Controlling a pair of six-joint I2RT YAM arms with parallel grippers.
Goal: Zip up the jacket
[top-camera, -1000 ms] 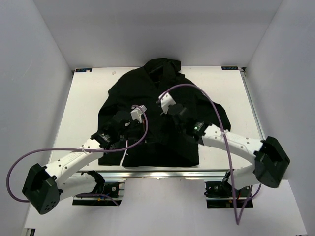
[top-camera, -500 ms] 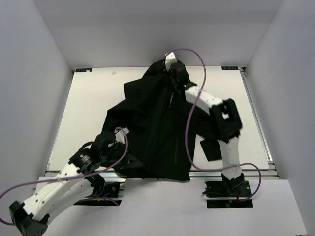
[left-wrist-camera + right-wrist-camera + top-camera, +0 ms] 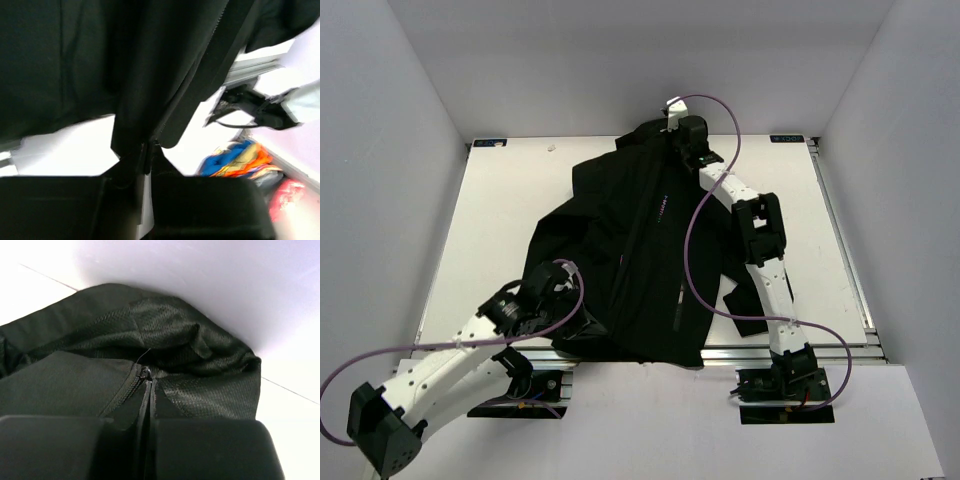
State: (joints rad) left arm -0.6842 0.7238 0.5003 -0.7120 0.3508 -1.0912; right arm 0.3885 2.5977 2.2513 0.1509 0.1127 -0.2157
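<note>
1. One black jacket point(image 3: 640, 250) lies on the table point(image 3: 490, 210), hood at the far edge and hem at the near edge.
2. Two tools are in view.
3. The left tool point(image 3: 145, 172) has its fingers nearly together, pinching the hem at the bottom end of the zipper point(image 3: 645, 240).
4. The right tool point(image 3: 148, 412) is closed on the zipper tape at the collar, just below the slider point(image 3: 145, 372).

The jacket point(image 3: 620, 250) was black and hooded. It lay front-up on the white table point(image 3: 490, 220), stretched on a slant from its hood at the far edge to its hem at the near edge, with the fabric rumpled along the left side. Its centre zipper point(image 3: 145, 387) was closed up to the collar, and the slider sat just below the mesh-lined hood.
</note>
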